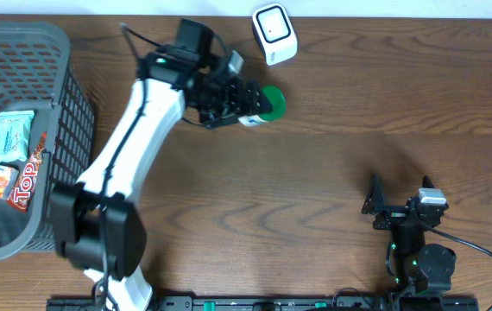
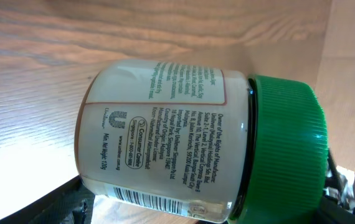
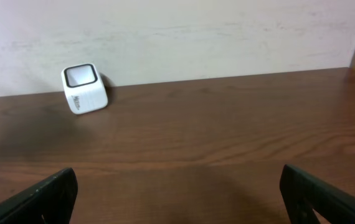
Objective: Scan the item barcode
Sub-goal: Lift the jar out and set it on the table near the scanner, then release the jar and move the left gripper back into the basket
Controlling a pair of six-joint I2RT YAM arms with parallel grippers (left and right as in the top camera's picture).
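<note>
L gripper [image 1: 244, 102]: closed around jar [image 2: 165, 137], jaws wide because of the fat body; grip itself mostly hidden behind the jar in L wrist view.
Jar position: task item, over bare wood in far middle of table [image 1: 332, 173]; lifted off the wood.
Jar pose: white body, lying sideways in the grip, lid [image 2: 286, 149] pointing away from the arm.
Lid look: green, ribbed rim, closed on the jar; at right side in L wrist view.
Label [image 2: 184, 93]: several blocks of small print, turned sideways; mostly too small to read.
Scanner [image 1: 274, 33]: white cube w/ dark-framed window on top, at far edge of table by the wall [image 3: 177, 31]; near the jar, beyond the lid, not touching.
Barcode [image 2: 143, 199]: on low side of jar in L wrist view, not cut by frame edge; facing scanner or not, cannot tell.
R gripper [image 1: 375, 206]: open wide, nothing between jaws; raised over near-right part of table, well apart from jar, facing far wall.
R fingers [image 3: 37, 199]: dark, at both bottom corners of R wrist view, only bare wood between.
Basket [image 1: 65, 95]: grey plastic mesh, at left edge of table.
Packets [image 1: 23, 173]: inside basket; red-white one w/ "Top", a pale one beside.
</note>
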